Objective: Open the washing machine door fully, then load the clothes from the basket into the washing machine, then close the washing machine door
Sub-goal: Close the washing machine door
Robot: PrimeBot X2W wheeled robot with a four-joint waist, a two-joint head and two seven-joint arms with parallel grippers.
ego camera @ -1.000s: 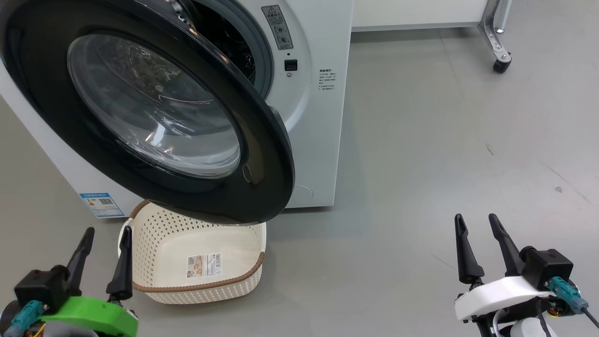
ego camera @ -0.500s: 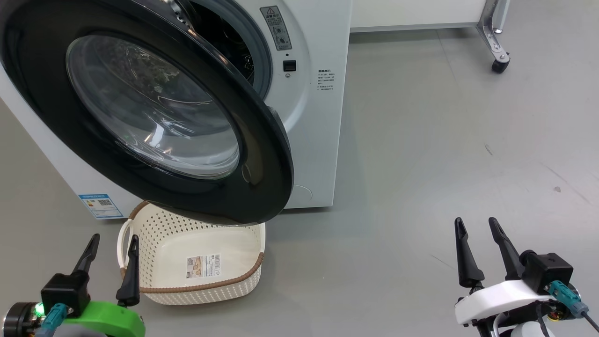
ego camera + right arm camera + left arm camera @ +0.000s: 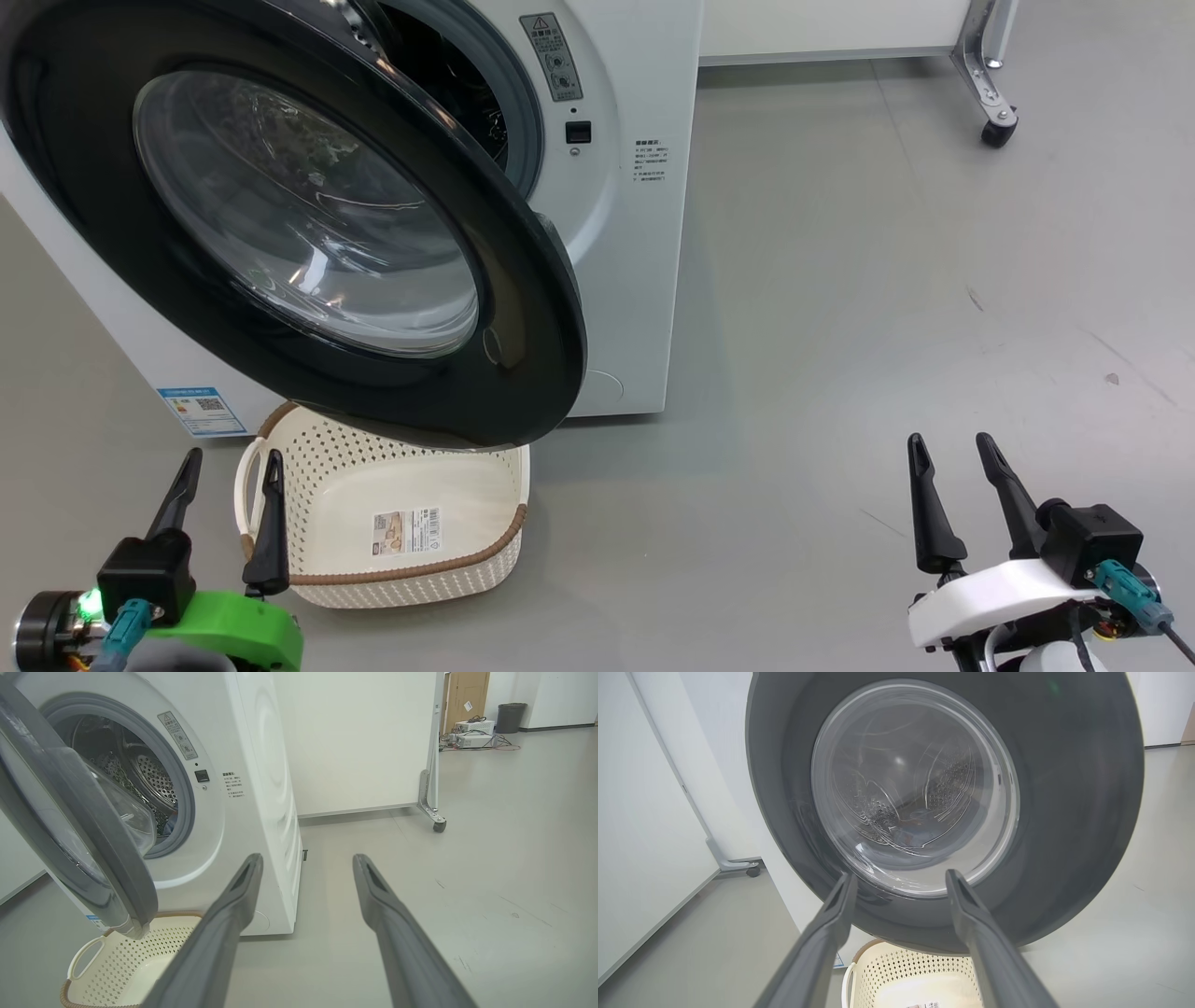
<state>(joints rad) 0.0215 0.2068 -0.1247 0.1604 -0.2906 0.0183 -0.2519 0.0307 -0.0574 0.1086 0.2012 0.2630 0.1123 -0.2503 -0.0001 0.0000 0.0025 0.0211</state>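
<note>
White sheet metal of the washing machine (image 3: 644,280) was seen across the upper left of the head view, standing on the grey floor (image 3: 840,327). The washing machine door (image 3: 546,308) was found swung partly out from the front. Its black ring hung above the basket (image 3: 401,574), which was set on the floor just in front of the machine.

The basket was seen bare inside but for a label (image 3: 408,529). Loading was therefore judged done, and closing the door was judged to be what was left.

The left gripper (image 3: 233,457) was held low at the basket's left end, its fingers (image 3: 271,523) spread wide with nothing between them. The right gripper (image 3: 949,441) was held well apart over bare floor, likewise spread and empty.

The steel drum (image 3: 149,777) and grey seal (image 3: 187,812), largely hidden by the door in the head view, were laid open in the right wrist view. There a bluish patch (image 3: 171,820) low in the mouth was taken, without certainty, for the clothes. In the left wrist view the door's glass bowl (image 3: 915,788) was faced squarely between the fingers.
</note>
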